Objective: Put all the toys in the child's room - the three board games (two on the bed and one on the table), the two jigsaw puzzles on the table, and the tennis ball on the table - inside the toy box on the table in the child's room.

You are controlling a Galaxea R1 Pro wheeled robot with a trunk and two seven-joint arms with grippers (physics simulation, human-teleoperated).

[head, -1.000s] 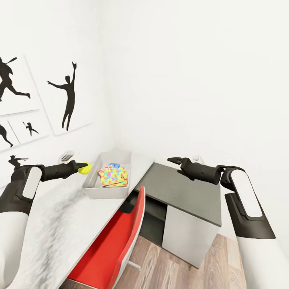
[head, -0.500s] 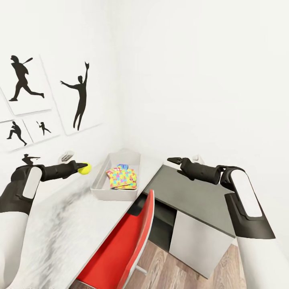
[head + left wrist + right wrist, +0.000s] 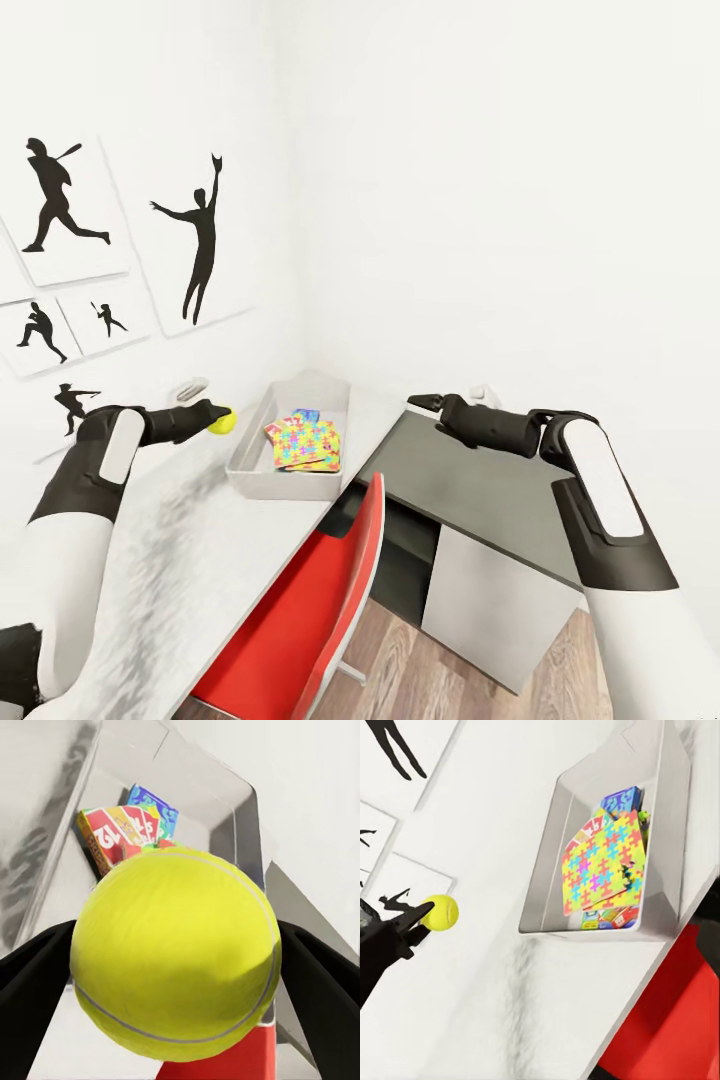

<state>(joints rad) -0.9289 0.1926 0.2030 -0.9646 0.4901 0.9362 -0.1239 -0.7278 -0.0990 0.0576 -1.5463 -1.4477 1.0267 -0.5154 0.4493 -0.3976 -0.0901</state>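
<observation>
Over the table (image 3: 190,540), left hand (image 3: 214,419) grips tennis ball (image 3: 223,423).

Jigsaw puzzles (image 3: 305,443) in toy box (image 3: 262,478)

Matt fuzzy tennis ball (image 3: 176,952), smooth matt grey toy box (image 3: 252,470), glossy red chair (image 3: 330,610), wood-plank floor (image 3: 430,665)

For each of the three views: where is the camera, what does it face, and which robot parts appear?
Head view: from above, facing the table corner; both arms, left hand, right hand.
Left wrist view: along its fingers, onto the tennis ball.
Right wrist view: over the toy box; left hand.
Shared: ball, toy box, jigsaw puzzles.
</observation>
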